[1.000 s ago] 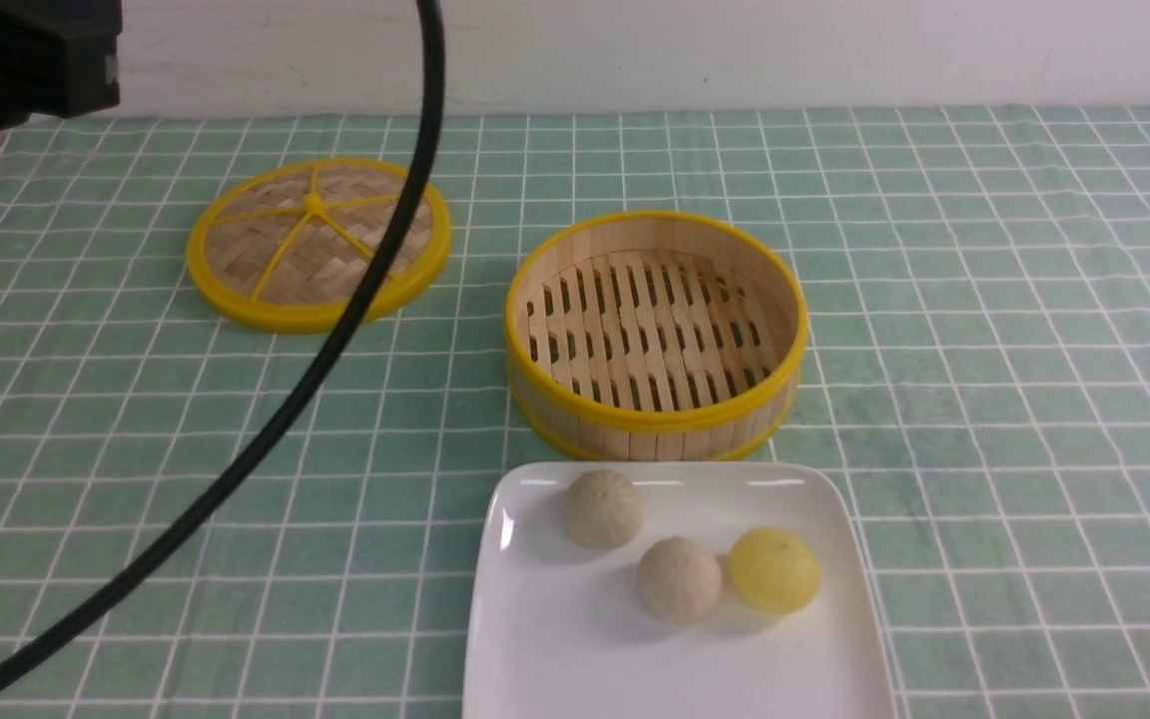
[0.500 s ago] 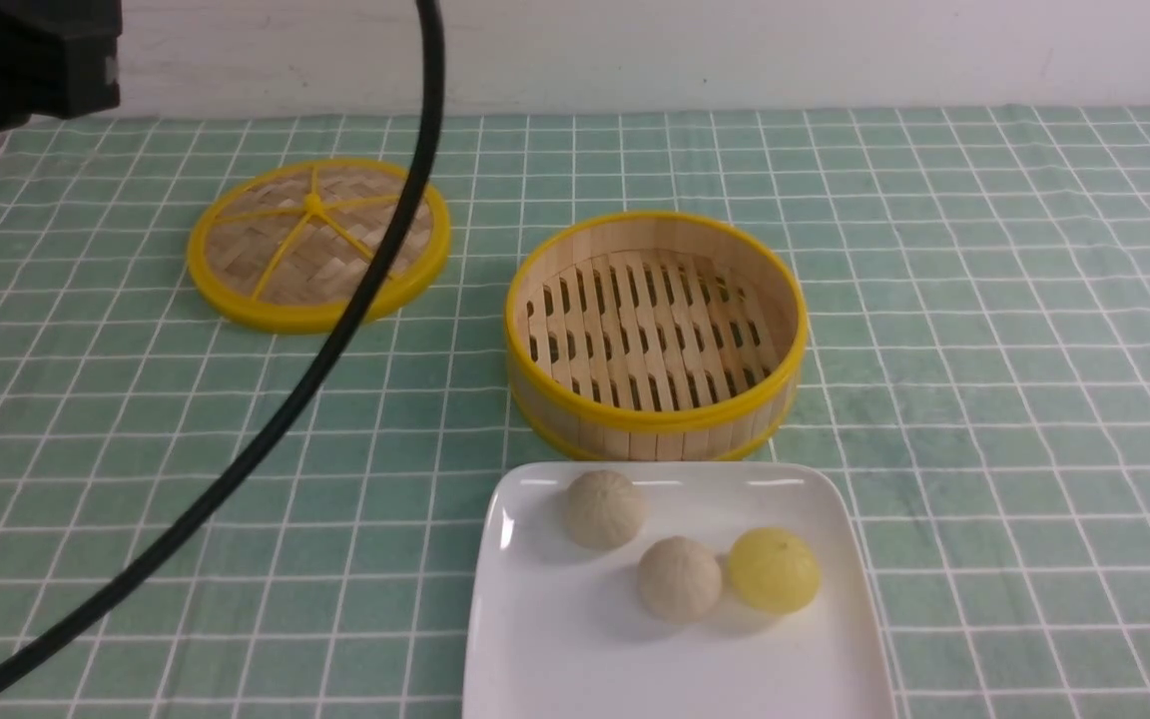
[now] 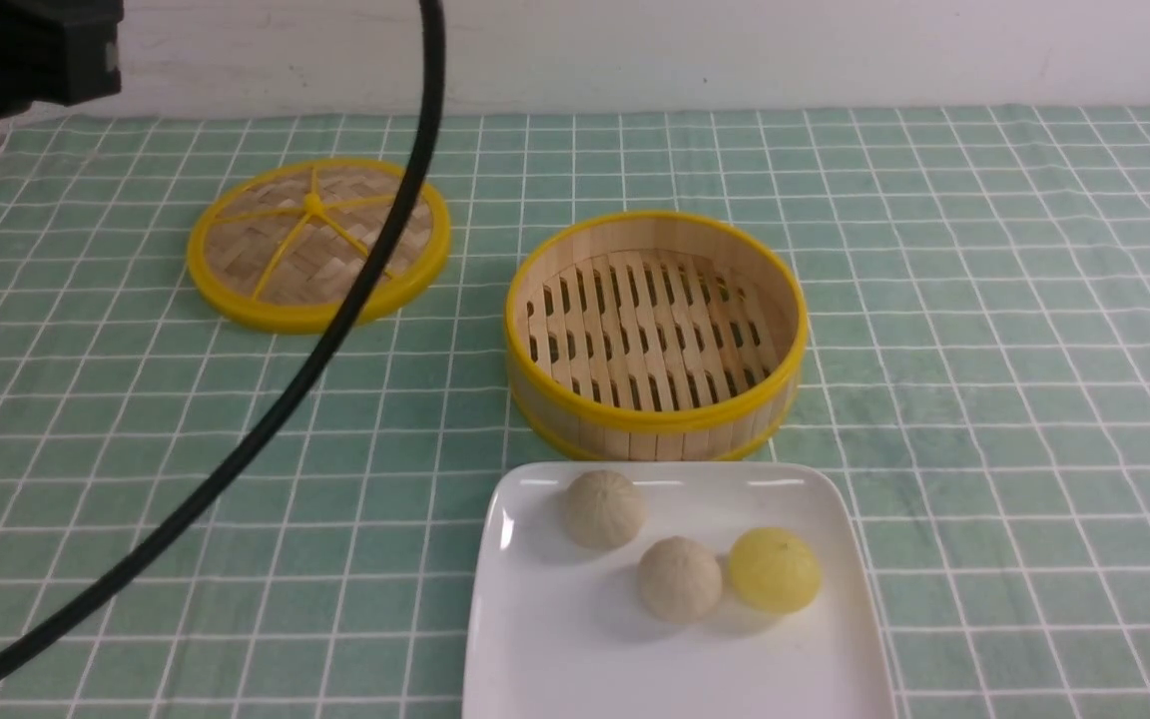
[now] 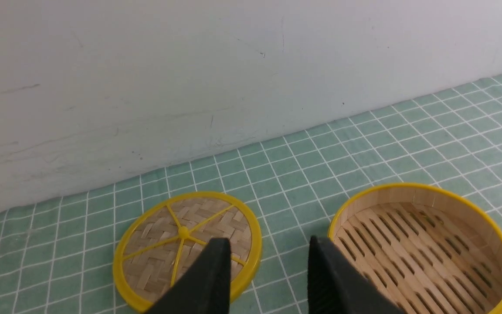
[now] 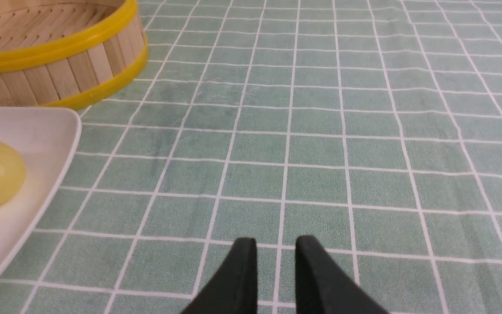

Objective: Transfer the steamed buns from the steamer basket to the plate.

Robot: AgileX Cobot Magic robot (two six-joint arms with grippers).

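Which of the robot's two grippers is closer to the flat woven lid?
The left. The left gripper hangs high above the table, facing the lid and the steamer basket. The right gripper hovers over bare cloth beyond the plate.

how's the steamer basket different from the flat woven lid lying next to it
The steamer basket has a tall upright slatted wall; the lid lies low and flat. The basket's floor is parallel slats with slots, while the lid is a woven mat under yellow spokes meeting at a hub. The basket stands just behind the plate; the lid lies apart, farther back and to the left. Both are round bamboo with yellow rims, and both are empty.
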